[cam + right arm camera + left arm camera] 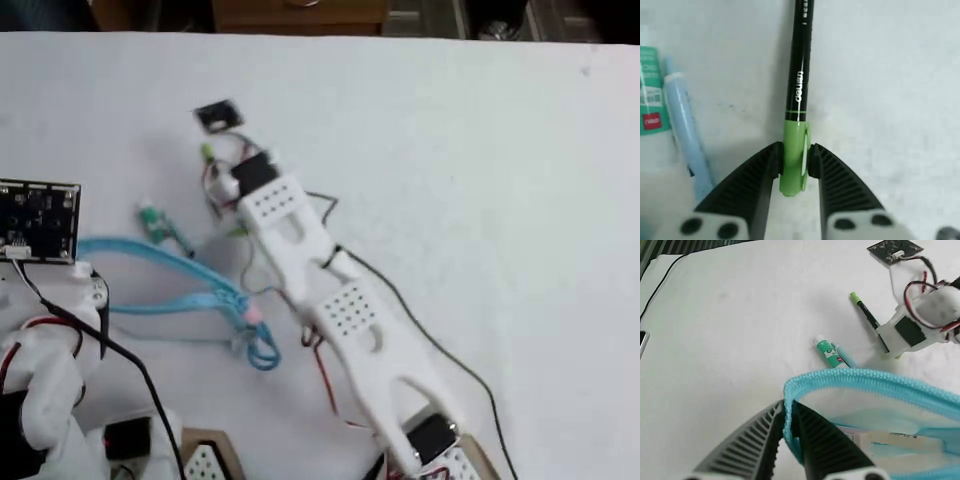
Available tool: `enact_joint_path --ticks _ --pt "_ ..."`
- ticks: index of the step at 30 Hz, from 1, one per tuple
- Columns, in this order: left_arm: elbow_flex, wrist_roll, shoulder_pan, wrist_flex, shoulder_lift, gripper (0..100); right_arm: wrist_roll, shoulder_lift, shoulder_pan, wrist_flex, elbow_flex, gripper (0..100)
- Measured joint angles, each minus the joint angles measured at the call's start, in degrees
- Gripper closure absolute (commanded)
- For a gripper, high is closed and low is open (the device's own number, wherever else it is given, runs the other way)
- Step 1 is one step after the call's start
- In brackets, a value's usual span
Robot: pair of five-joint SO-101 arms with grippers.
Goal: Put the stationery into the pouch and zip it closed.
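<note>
The black pen with a green cap [799,75] lies on the white table [890,100], its cap pinched between the closed fingers of the right gripper [794,162]. Just beside those fingers lie a light-blue pen [687,145] and a green-and-white tube [650,95], both outside the turquoise zip pouch [880,377]. The pouch gapes open, its rim clamped between the shut fingers of the left gripper [788,415], with a pale flat item [880,440] inside (perhaps an eraser). Packing looks early: three pieces and the zipping remain. The right arm stretches low across the table; the left sits folded by the pouch.
</note>
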Motion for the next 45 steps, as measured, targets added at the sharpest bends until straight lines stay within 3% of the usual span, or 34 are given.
enact_joint_path --ticks 8,14,22,30,33,39,45 --pt "0.0 0.0 0.0 0.0 0.0 98 2.37 -0.44 12.57 2.29 1.32 98.3" --pt "0.0 0.0 0.0 0.0 0.0 98 3.16 -10.99 17.67 2.29 15.21 98.3" --pt "0.0 0.0 0.0 0.0 0.0 98 3.52 -33.23 17.67 2.29 53.19 98.2" --pt "0.0 0.0 0.0 0.0 0.0 98 9.93 -51.25 15.56 1.49 87.03 98.0" --pt "0.0 0.0 0.0 0.0 0.0 98 12.57 -57.05 13.27 -1.23 96.97 92.6" --pt "0.0 0.0 0.0 0.0 0.0 98 13.54 -64.53 11.6 -7.82 104.0 71.1" --pt "0.0 0.0 0.0 0.0 0.0 98 13.71 -66.64 10.81 -9.93 104.18 68.7"
